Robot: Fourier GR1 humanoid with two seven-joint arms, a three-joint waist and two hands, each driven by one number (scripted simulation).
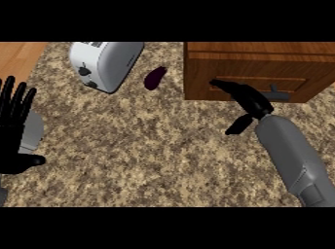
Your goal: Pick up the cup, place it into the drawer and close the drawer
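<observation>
Left hand (9, 127) open at counter's left edge | right hand (244, 98) touching drawer (271, 78) front

Brown wooden drawer (300, 83) with a recessed panel on its front and a small grey metal handle (274, 89) at mid-face. Set in a box-shaped wooden cabinet (264, 48) of the same grain, standing on the speckled beige stone counter (163, 146) at the upper right. Looks pushed in, front flush with the cabinet's face. Touched left of the handle by the straight fingertips of the black right hand (246, 99).
</observation>
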